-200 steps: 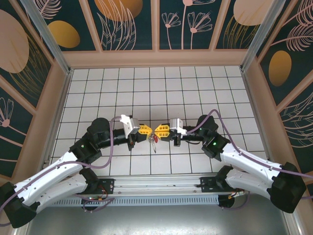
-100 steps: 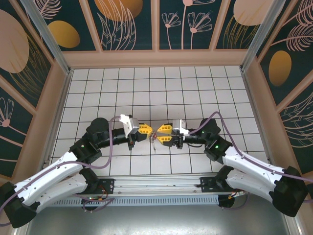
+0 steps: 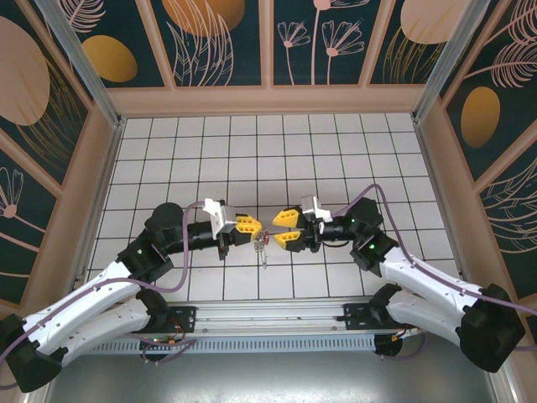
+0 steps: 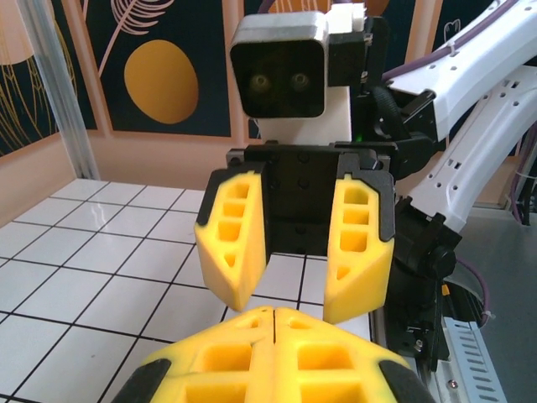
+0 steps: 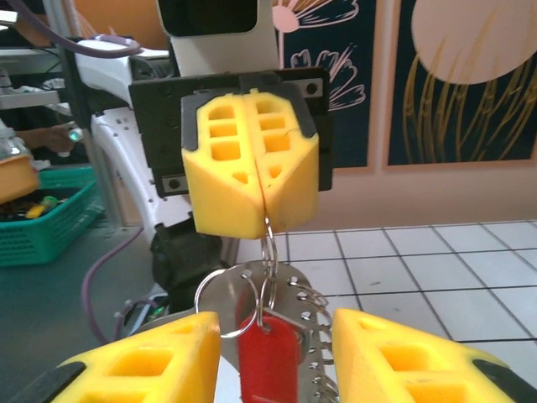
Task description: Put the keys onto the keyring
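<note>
Starting at the right wrist camera: the right gripper (image 5: 277,323) stands partly open with nothing held, one yellow finger on each side of the frame. Directly ahead, in the gap between those fingers, hangs the key (image 5: 268,357), red head toward us. Its blade is hidden, so we cannot give its direction. Just above and behind it are the silvery loops and bead chain of the keyring (image 5: 268,259). The red head seems to hang from one loop, but we cannot tell whether it is fully threaded. Beyond that, the left gripper (image 5: 263,210) is clamped tight, fingers meeting at the seam, pinching the top wire link of the keyring. The whole bundle dangles straight down, so its long axis is vertical and runs crosswise to the right gripper's line of approach. From overhead, both arms bend inward at the elbow. The two grippers face each other tip to tip, level, near the front middle of the tiled table (image 3: 336,151), with a small gap between them. The bundle hangs below that gap, clear of the tiles as far as we can tell. In our judgement the right gripper is the free one and the nearer to act: a short straight advance, then closing on the key or a loop.
</note>
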